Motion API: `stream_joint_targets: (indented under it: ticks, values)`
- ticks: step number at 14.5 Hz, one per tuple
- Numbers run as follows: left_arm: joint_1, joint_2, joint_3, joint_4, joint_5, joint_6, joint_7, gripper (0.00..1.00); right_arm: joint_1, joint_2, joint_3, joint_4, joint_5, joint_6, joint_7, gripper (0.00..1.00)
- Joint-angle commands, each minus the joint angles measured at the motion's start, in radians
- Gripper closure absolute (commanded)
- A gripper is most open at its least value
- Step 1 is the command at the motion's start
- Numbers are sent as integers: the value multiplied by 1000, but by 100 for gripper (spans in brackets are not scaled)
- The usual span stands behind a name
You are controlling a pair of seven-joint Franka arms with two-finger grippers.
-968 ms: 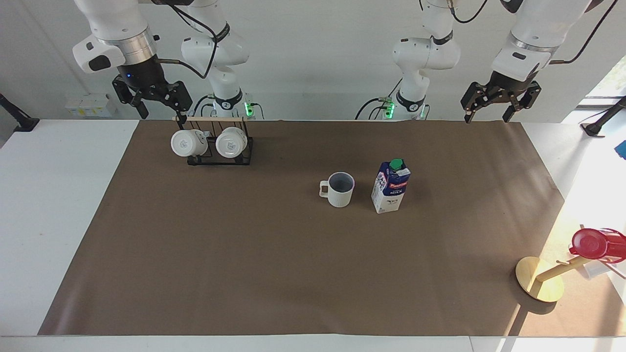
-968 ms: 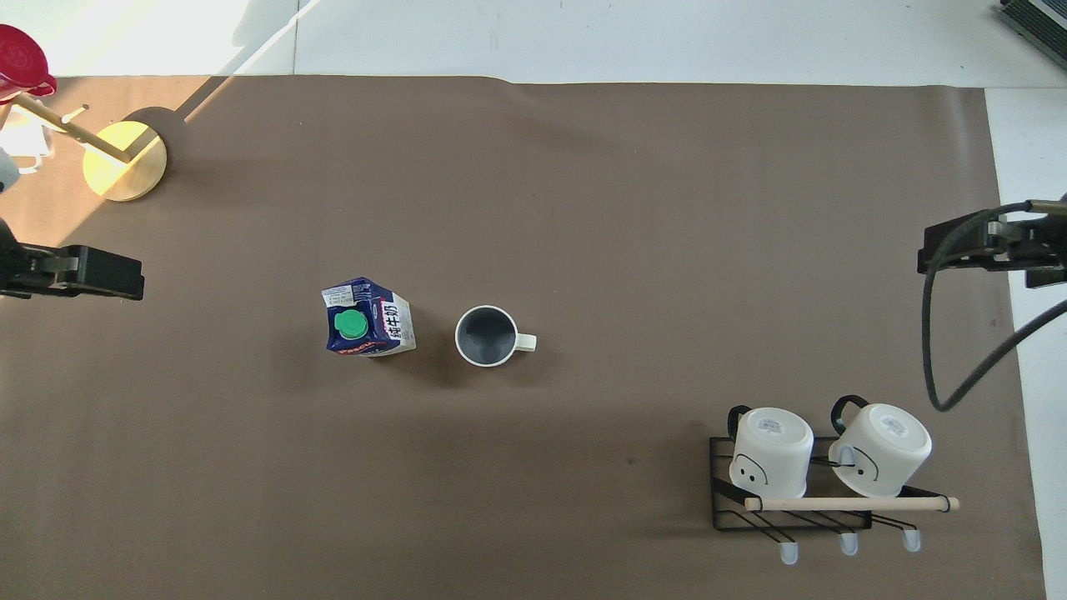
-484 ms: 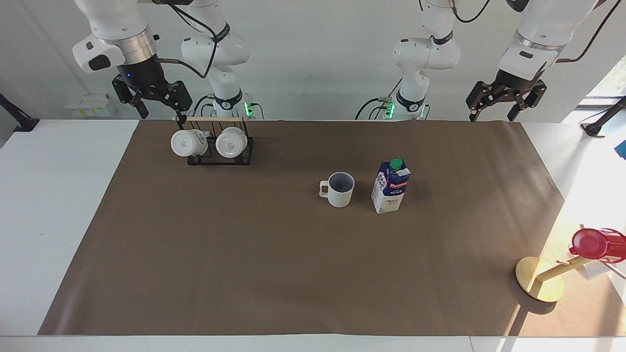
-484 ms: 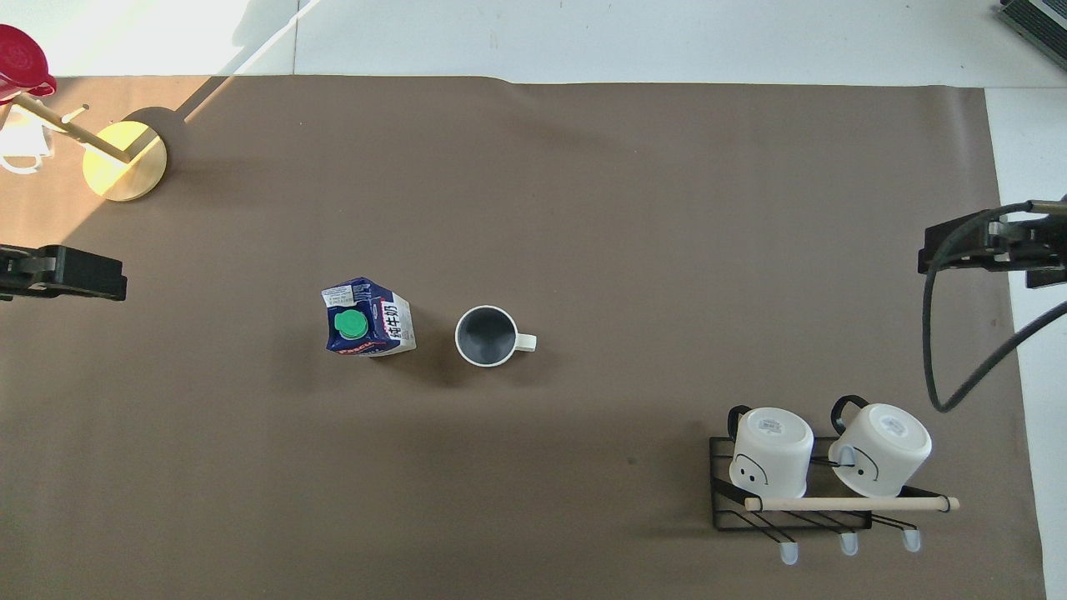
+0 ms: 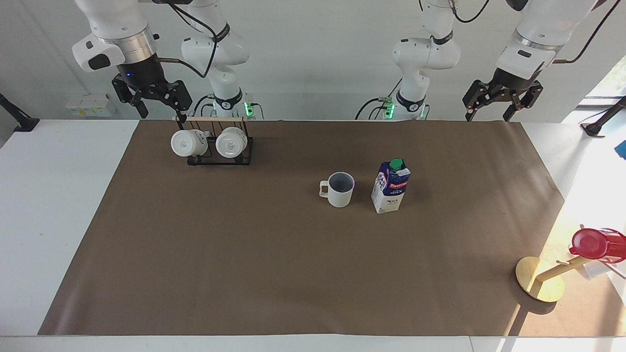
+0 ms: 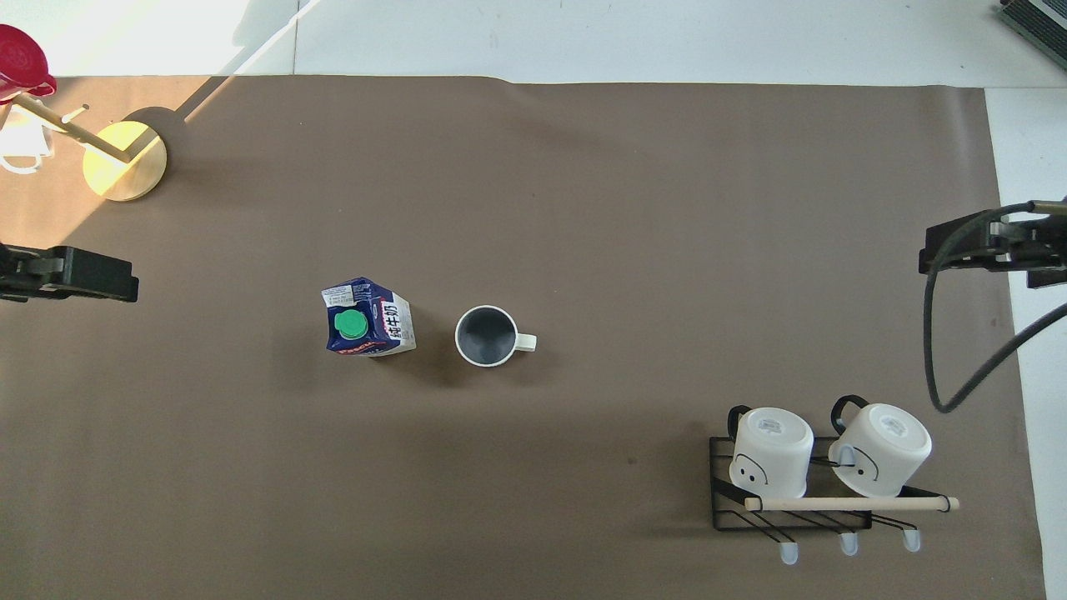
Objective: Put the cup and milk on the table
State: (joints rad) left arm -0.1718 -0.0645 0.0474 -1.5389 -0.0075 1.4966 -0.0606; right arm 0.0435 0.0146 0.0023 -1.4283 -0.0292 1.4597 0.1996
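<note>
The cream-white cup stands upright on the brown mat near the middle of the table, its handle pointing toward the right arm's end. Beside it, toward the left arm's end, the blue-and-white milk stands upright with its green cap on top. My left gripper hangs open and empty over the mat's edge at the left arm's end, well away from both. At the right arm's end, my right gripper is open and empty too.
A black wire rack holding two white mugs sits close to the robots at the right arm's end. A wooden stand with a round base carries a red cup at the left arm's end.
The left gripper shifted slightly sideways and came partly back. The cup, the milk and the right gripper have not moved.
</note>
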Motion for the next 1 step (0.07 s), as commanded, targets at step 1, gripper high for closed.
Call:
stream_joint_targets:
  ticks: [1]
  values:
    - [11, -15, -7, -7, -19, -13, 12, 0, -11, -16, 7, -17, 17, 1, -16, 0]
